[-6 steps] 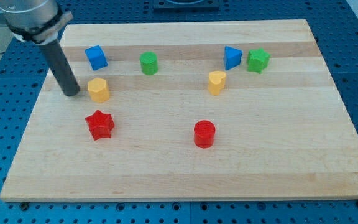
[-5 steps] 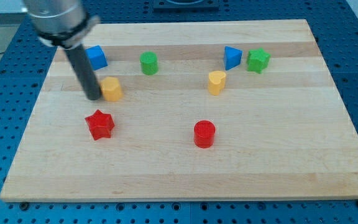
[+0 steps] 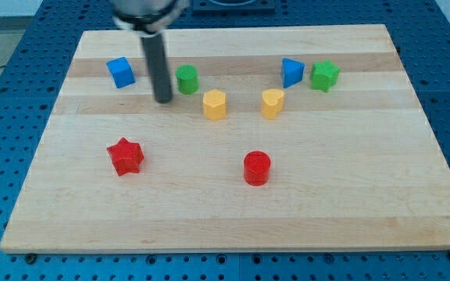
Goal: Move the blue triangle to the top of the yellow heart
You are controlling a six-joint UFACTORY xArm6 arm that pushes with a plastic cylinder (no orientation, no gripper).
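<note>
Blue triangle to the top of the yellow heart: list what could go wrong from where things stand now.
1. My tip sits far to the view's left of the blue triangle, just left of the green cylinder; heading straight across would likely knock it.
2. The green star sits close beside the triangle's right; approaching from that side may drag it along.
3. The yellow heart lies just below the triangle; an overshoot could shove it.

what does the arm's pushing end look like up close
A straight, smooth cylindrical rod, dark grey to black, hanging from a wider grey metallic collar cut off by the view's top. My tip is blunt. No cables or markings show.
</note>
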